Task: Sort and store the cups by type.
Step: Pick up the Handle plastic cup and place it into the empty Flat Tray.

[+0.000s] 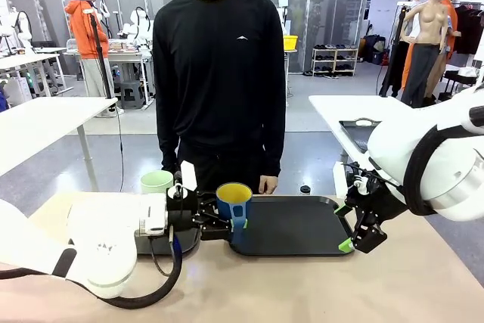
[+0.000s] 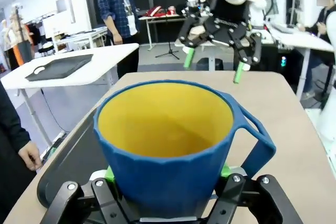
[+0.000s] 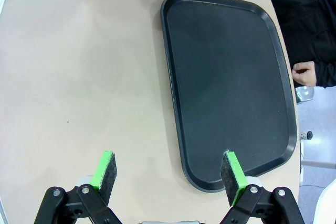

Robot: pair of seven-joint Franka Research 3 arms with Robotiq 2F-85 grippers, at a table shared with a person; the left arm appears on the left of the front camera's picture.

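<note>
My left gripper (image 1: 227, 225) is shut on the blue mug (image 1: 234, 202) with a yellow inside, holding it upright at the left end of the black tray (image 1: 295, 225). In the left wrist view the mug (image 2: 168, 150) sits between the green pads (image 2: 109, 173), its handle to the right. The pale mint-green cup (image 1: 156, 181) stands behind my left wrist, on the table's far left side. My right gripper (image 1: 354, 238) hangs open and empty over the tray's right end; its own view has the gripper (image 3: 169, 171) above the tray's (image 3: 226, 77) near corner. Farther off, the left wrist view catches the right gripper (image 2: 212, 66).
A second dark tray (image 1: 162, 243) lies under my left gripper. A person in black stands at the far side, one hand (image 1: 267, 184) at the table edge, also seen as a hand (image 3: 304, 72) beside the tray. Bare tan tabletop (image 1: 302, 285) lies in front.
</note>
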